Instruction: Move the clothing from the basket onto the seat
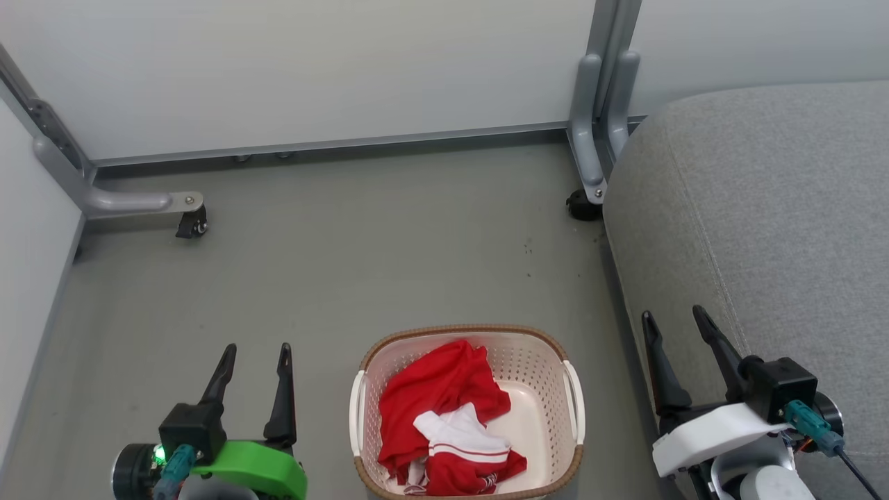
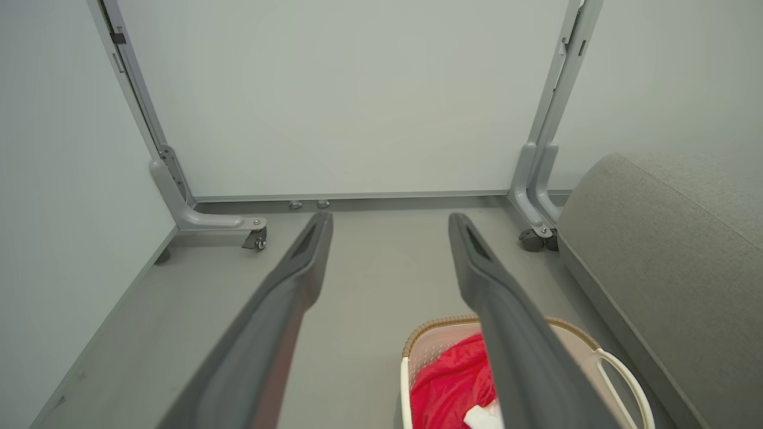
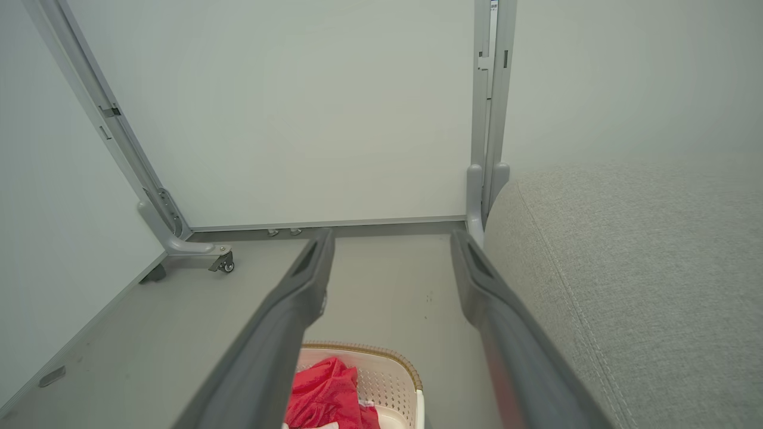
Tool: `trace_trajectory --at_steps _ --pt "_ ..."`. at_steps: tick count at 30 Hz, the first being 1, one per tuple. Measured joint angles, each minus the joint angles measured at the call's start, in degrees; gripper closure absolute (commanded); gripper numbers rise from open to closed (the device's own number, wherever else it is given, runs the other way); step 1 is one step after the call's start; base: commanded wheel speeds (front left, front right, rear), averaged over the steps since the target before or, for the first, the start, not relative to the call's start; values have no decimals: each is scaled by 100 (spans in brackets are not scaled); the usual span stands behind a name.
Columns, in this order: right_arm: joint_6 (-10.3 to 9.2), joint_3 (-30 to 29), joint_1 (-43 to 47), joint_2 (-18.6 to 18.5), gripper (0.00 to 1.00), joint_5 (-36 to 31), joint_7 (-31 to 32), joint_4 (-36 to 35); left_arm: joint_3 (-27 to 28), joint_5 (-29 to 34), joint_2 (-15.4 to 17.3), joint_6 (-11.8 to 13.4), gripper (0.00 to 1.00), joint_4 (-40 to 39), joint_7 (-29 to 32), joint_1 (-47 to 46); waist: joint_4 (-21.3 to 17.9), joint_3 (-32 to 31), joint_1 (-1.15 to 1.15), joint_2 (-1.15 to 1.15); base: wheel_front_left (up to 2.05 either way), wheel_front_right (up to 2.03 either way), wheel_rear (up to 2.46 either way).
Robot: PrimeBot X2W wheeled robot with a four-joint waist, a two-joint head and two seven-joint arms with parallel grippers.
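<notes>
While both grippers hang with their fingers spread wide and nothing between them, the clothing (image 1: pixel 444 410) lies in the basket (image 1: pixel 535 361). It is a crumpled red heap with a white piece and red-striped white trim at its near end. The heap covers the left and near part of the basket, and the far right of the bottom is plain cream plastic. The brown rim and two white handles are free of fabric.

The basket stands on the grey floor (image 1: pixel 312 264), between the two grippers in the head view. A narrow strip of floor separates it from the seat (image 1: pixel 764 208). The seat is a big grey cushion on the right, with a rounded corner and a stitched seam running along its top.

The left gripper (image 1: pixel 258 347) is left of the basket, over the floor, fingers pointing at the far wall. In its wrist view one finger crosses in front of the basket and the red fabric. The right gripper (image 1: pixel 673 312) is right of the basket, over the seat's near edge. Its wrist view has the basket low between the fingers and the seat close on the right.

White panels (image 1: pixel 312 69) on grey frames close the far side and the left. One caster (image 1: pixel 191 226) rests on the floor at the left, and another (image 1: pixel 582 206) sits by the seat's corner.
</notes>
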Motion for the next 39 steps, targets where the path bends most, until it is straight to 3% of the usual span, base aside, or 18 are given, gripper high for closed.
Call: trace_trajectory --at_steps 9,23,29,39 --pt "0 12 -436 -2 0 -54 26 -256 -846 2 -1 24 0 676 -7 -830 -56 520 0 0 0 0 0" --pt "0 74 -1316 -3 0 -158 41 -870 -3012 -597 -13 149 0 2535 13 -2749 -235 1919 1 0 0 0 0" --pt "0 122 -1550 -3 0 -166 0 -1038 -3879 -1091 -15 142 0 3275 381 -3286 -351 2608 1 0 0 0 0" --pt "0 176 -1778 -7 0 -160 -53 -1173 -4775 -1753 -15 76 0 3863 994 -3830 -537 3610 1 0 0 0 0"
